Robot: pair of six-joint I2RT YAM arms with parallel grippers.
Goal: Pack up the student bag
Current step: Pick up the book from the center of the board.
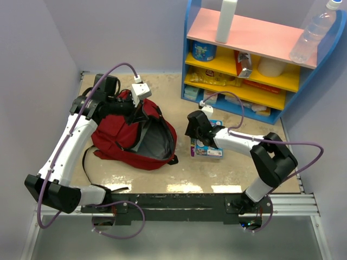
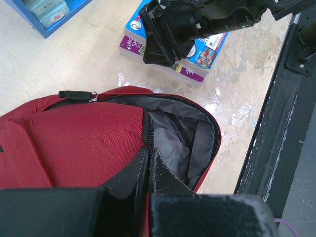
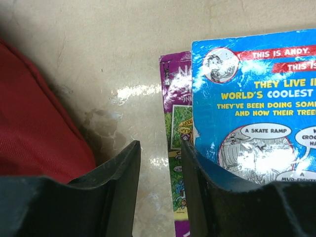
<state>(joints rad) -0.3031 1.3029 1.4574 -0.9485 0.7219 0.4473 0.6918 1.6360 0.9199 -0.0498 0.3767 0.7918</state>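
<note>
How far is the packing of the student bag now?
Done: the student bag lies unzipped, its grey lining showing. In hand: the left jaws are shut on the rim of its opening, while the right jaws stand open over the edge of the blue book, which lies on a purple book on the table. Still to do: neither book is gripped or in the bag.

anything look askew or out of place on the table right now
The glossy blue paperback book beside the dark red fabric backpack lies shifted on the purple paperback beneath it, so the purple cover sticks out along one edge. Nothing looks spilled or damaged.
</note>
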